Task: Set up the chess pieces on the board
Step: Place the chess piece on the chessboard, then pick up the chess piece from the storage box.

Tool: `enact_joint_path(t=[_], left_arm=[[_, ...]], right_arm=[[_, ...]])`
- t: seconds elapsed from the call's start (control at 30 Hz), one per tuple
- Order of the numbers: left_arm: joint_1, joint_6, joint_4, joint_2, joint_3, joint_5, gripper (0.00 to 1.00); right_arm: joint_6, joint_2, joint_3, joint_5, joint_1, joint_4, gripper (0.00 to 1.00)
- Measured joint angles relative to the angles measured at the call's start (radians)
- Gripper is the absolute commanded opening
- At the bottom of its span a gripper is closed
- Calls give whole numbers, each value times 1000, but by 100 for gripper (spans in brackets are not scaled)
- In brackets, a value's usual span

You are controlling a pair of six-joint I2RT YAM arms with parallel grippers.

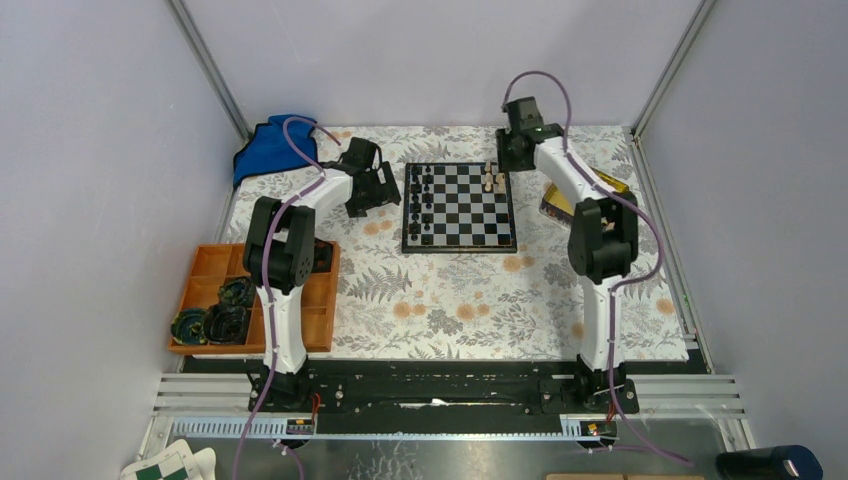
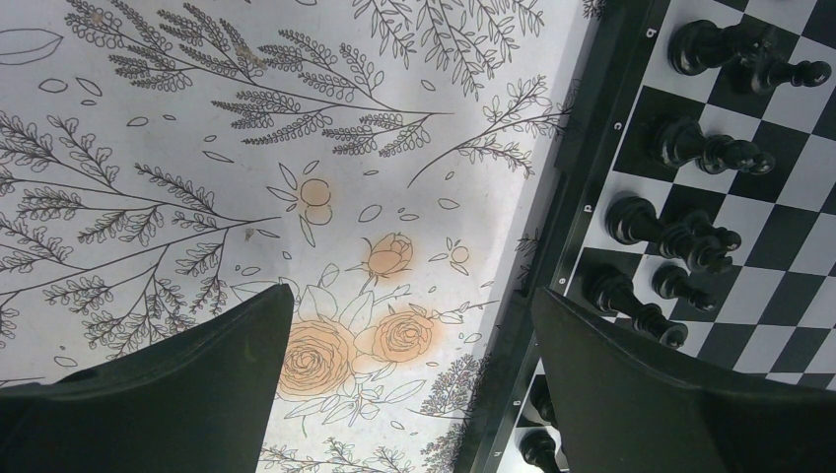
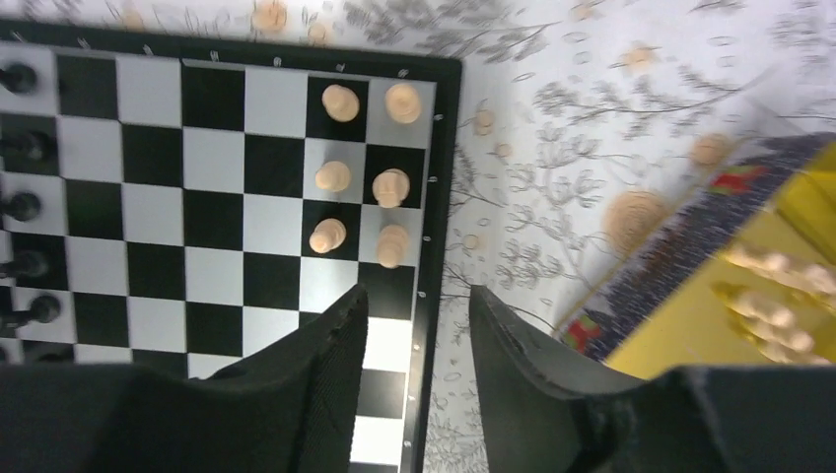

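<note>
The board (image 1: pixel 466 216) lies at the back middle of the flowered table. Several black chess pieces (image 1: pixel 422 205) stand along its left columns, and several pale chess pieces (image 1: pixel 492 180) stand at its far right corner. My left gripper (image 1: pixel 385 190) hovers just left of the board, open and empty (image 2: pixel 411 294), with black pieces (image 2: pixel 690 236) beside its right finger. My right gripper (image 1: pixel 510 150) hangs over the board's right edge, open with nothing between its fingers (image 3: pixel 419 291). Pale pieces (image 3: pixel 333 177) stand in two short rows just ahead of it.
A gold tin (image 3: pixel 730 325) holding more pale pieces (image 3: pixel 779 266) sits right of the board (image 3: pixel 212 212). An orange wooden tray (image 1: pixel 318 300) with dark items lies at the left front, and a blue cloth (image 1: pixel 270 150) at the back left corner.
</note>
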Motion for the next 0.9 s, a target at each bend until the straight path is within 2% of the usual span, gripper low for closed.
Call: enact_joint_path(t=[0.17,0.37,0.6,0.9], left_arm=[[0,0,0,0,0,0,99],[0,-4,0,0,9,0,99],[0,-6,1,2,13,0,99],[7,-6,0,7,13,2,99]], right_arm=[[49,-186,-122,38,-58,76,60],[159,-360,-301,67,-191,193,59],[264,-352,-399,69,-307,209,55],[279,-259,-400,64,-329,198,53]])
